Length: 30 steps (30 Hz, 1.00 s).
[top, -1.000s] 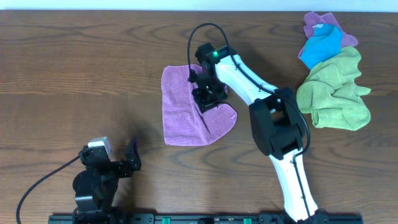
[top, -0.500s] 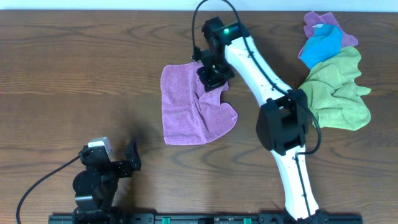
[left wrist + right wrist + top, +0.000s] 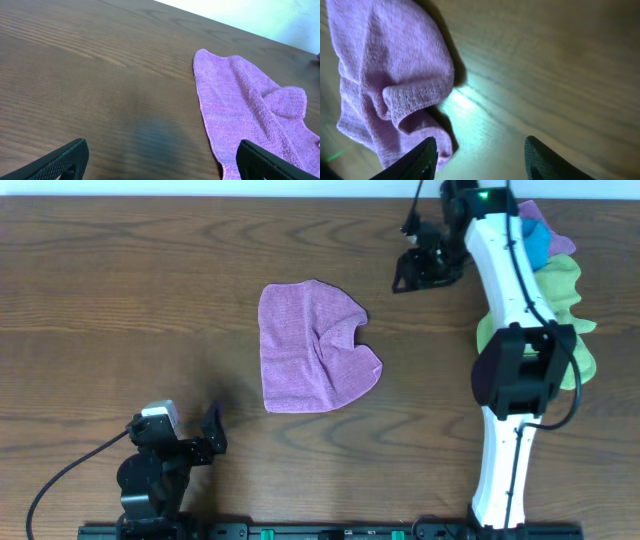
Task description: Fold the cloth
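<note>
- Just released: the cloth (image 3: pixel 315 350) has been let go by the right gripper (image 3: pixel 420 265). Its fingers are seen parted, with nothing between them, in the right wrist view.
- A second ago that gripper was down on the cloth's right half. It has since been pulled away to the far right of the table, beside the spare cloths.
- The cloth is left lying mid-table, apart from both arms. The left part is smooth; the right edge is rumpled, with a flap doubled over and a notch at the top right.
- The fold is judged unfinished: edges are not matched, so another pass is likely needed.
- The left gripper (image 3: pixel 212 432) is parked at the near left, spread wide, nothing held.
- Surface: dark wood-grain table (image 3: pixel 120 290), somewhat glossy. A green cloth (image 3: pixel 540 330), blue cloth (image 3: pixel 520 250) and second purple cloth (image 3: pixel 515 218) are bunched at the far right.
- Room: only a pale strip past the far table edge is shown.
</note>
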Each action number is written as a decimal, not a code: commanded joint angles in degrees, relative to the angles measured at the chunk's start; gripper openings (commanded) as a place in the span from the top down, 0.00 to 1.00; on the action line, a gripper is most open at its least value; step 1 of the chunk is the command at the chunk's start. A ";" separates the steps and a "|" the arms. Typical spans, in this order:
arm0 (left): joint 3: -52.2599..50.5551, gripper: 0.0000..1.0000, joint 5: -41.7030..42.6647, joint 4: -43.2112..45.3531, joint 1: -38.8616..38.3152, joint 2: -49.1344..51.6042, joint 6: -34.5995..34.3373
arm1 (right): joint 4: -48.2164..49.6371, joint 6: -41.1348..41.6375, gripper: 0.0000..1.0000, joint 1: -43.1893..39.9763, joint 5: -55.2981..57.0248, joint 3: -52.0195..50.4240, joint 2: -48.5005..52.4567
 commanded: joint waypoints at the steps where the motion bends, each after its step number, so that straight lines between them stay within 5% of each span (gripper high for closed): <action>1: -1.05 0.05 -0.17 -0.20 -0.20 -0.33 -0.22 | 1.90 -2.43 0.42 -1.07 -2.14 1.11 -3.58; 10: -1.05 0.05 -0.17 -0.20 -0.20 -0.33 -0.22 | 15.50 -6.95 0.30 -1.55 0.83 1.14 -8.37; 17: -1.05 0.05 -0.17 -0.20 -0.20 -0.33 -0.22 | 11.72 -6.97 0.32 -1.66 4.61 -1.25 -12.74; 20: -1.05 0.05 -0.17 -0.20 -0.20 -0.33 -0.22 | 16.20 -6.95 0.29 -3.17 5.25 -9.09 -20.63; 25: -1.05 0.05 -0.17 -0.20 -0.20 -0.33 -0.22 | 34.03 -6.23 0.17 -5.29 4.85 -36.06 -36.74; 30: -1.05 0.05 -0.17 -0.20 -0.20 -0.33 -0.22 | 46.86 -4.11 0.18 -2.62 4.87 -52.59 -39.50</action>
